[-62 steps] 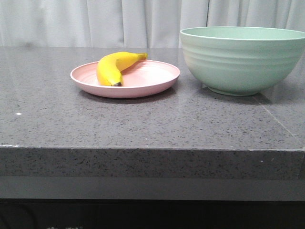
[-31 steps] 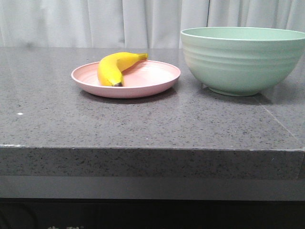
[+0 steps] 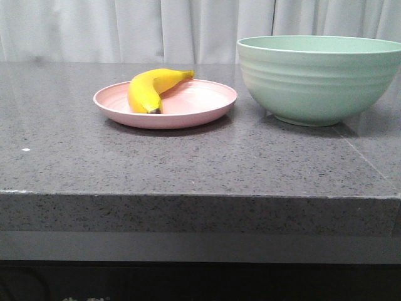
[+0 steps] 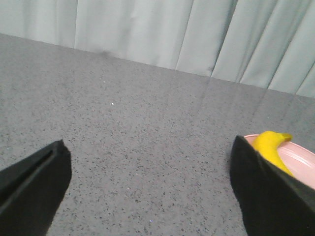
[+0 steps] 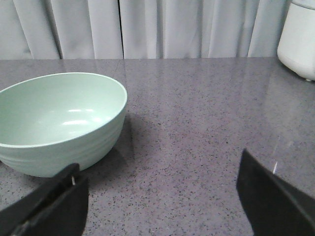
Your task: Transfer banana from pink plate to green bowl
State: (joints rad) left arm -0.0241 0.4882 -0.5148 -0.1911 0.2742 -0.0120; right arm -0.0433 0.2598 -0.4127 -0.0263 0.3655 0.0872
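The yellow banana [image 3: 152, 88] lies on the pink plate [image 3: 194, 108] at mid-table, its dark tip toward me. The green bowl [image 3: 316, 78] stands to the plate's right and is empty inside, as the right wrist view [image 5: 54, 118] shows. No gripper shows in the front view. My left gripper [image 4: 147, 172] is open over bare countertop, with the banana [image 4: 273, 147] and the plate's rim [image 4: 300, 162] just beyond one finger. My right gripper [image 5: 160, 189] is open and empty over the countertop beside the bowl.
The dark grey speckled countertop [image 3: 188, 163] has its front edge close to the camera. A pale curtain [image 3: 125, 28] hangs behind. A white appliance [image 5: 298, 37] stands at the far corner in the right wrist view.
The front view has shifted very slightly; the plate, banana and bowl keep their places relative to each other.
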